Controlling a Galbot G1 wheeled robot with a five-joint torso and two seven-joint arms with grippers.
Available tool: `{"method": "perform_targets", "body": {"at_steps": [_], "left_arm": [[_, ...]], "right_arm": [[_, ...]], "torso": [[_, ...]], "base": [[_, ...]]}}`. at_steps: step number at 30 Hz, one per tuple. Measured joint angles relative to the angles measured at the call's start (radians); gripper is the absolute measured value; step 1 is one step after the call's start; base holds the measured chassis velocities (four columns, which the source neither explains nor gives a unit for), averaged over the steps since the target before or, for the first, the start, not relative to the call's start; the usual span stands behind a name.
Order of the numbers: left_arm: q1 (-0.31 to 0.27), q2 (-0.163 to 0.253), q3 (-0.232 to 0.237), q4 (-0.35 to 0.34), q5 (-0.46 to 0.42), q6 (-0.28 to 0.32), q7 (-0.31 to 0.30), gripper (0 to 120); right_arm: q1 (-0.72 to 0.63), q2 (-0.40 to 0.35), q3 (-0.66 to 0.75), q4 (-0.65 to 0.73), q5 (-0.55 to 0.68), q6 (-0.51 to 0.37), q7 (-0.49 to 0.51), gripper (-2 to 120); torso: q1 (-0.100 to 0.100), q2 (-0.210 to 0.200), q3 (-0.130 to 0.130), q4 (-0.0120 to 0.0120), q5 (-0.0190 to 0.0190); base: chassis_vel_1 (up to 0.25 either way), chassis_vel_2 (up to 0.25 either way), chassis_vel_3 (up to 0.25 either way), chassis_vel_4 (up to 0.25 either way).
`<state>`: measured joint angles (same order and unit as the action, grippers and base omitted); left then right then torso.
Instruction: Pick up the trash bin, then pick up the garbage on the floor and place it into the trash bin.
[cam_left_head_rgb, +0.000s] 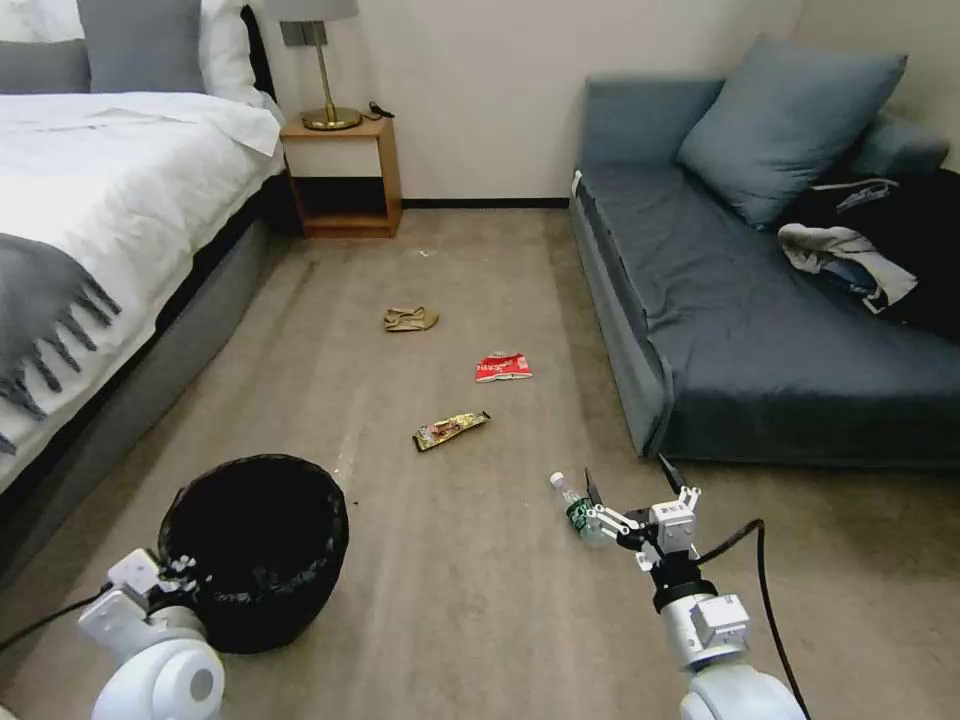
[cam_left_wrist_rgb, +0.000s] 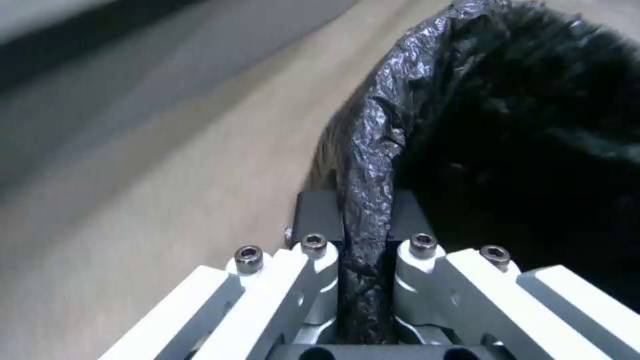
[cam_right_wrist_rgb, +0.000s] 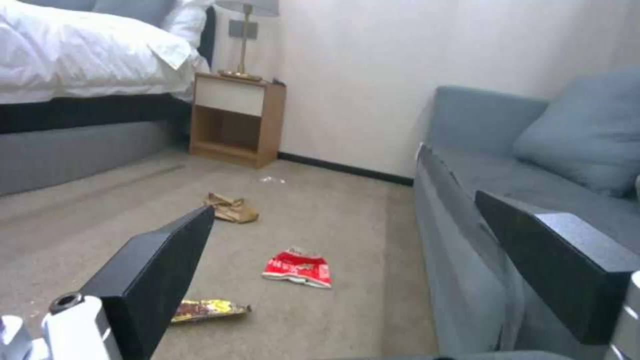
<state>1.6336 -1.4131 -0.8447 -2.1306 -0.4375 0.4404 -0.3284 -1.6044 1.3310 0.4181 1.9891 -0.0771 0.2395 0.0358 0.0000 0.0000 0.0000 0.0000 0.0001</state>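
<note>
The trash bin, lined with a black bag, is at the lower left. My left gripper is shut on its near rim. Garbage lies on the carpet: a brown paper bag, a red-and-white packet, a yellow-brown wrapper and a clear bottle with a green label. My right gripper is open well above the floor. The bottle lies lower down, on the carpet.
A bed runs along the left and a grey sofa along the right, with a heap of clothes on it. A wooden nightstand with a lamp stands at the far wall. Open carpet lies between them.
</note>
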Motion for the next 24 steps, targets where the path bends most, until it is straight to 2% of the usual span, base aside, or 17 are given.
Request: {"method": "perform_targets", "body": {"at_steps": [1, 2, 3, 5, 6, 9, 14, 24], "left_arm": [[0.0, 0.0, 0.0, 0.0, 0.0, 0.0, 0.0, 7], [-0.002, 0.006, -0.005, 0.0, 0.054, 0.002, 0.047, 7], [-0.005, 0.016, -0.014, 0.0, 0.133, 0.006, 0.126, 7], [-0.009, 0.023, -0.02, 0.001, 0.208, 0.018, 0.213, 7], [-0.009, 0.023, -0.02, 0.001, 0.208, 0.018, 0.213, 7], [-0.011, 0.024, -0.023, 0.015, 0.275, 0.025, 0.291, 7], [-0.011, 0.018, -0.026, 0.035, 0.291, 0.0, 0.319, 7], [-0.005, 0.016, -0.043, 0.047, 0.286, -0.039, 0.324, 7]], "right_arm": [[0.0, 0.0, 0.0, 0.0, 0.0, 0.0, 0.0, 100], [0.001, 0.002, 0.001, -0.005, -0.002, 0.006, -0.001, 100], [0.001, 0.005, 0.002, -0.011, -0.004, 0.014, -0.001, 100], [-0.002, 0.005, 0.005, -0.018, -0.002, 0.017, -0.001, 100], [-0.002, 0.005, 0.005, -0.018, -0.002, 0.017, -0.001, 100], [-0.01, -0.001, 0.017, -0.022, 0.018, 0.017, -0.012, 100], [-0.012, -0.002, 0.023, -0.028, 0.04, 0.02, -0.028, 100], [-0.005, 0.019, 0.02, -0.043, 0.039, 0.035, -0.053, 100]], "torso": [[0.0, 0.0, 0.0, 0.0, 0.0], [0.0, 0.0, 0.0, -0.0001, -0.0002], [0.0, 0.0, 0.0, -0.0001, 0.0001], [0.0, 0.0, 0.0, 0.0, 0.0], [0.0, 0.0, 0.0, 0.0, 0.0], [0.0, 0.0, 0.0, -0.0001, -0.0002], [0.0, 0.0, 0.0, 0.0, -0.0002], [0.0, 0.0, 0.0, 0.0, -0.0001]], "base": [[0.0, 0.0, 0.0, 0.0], [0.0, 0.0, 0.0, 0.0], [0.0, 0.0, 0.0, 0.0], [0.0, 0.0, 0.0, 0.0], [0.0, 0.0, 0.0, 0.0], [0.0, 0.0, 0.0, 0.0], [0.0, 0.0, 0.0, 0.0], [0.0, 0.0, 0.0, 0.0]]}}
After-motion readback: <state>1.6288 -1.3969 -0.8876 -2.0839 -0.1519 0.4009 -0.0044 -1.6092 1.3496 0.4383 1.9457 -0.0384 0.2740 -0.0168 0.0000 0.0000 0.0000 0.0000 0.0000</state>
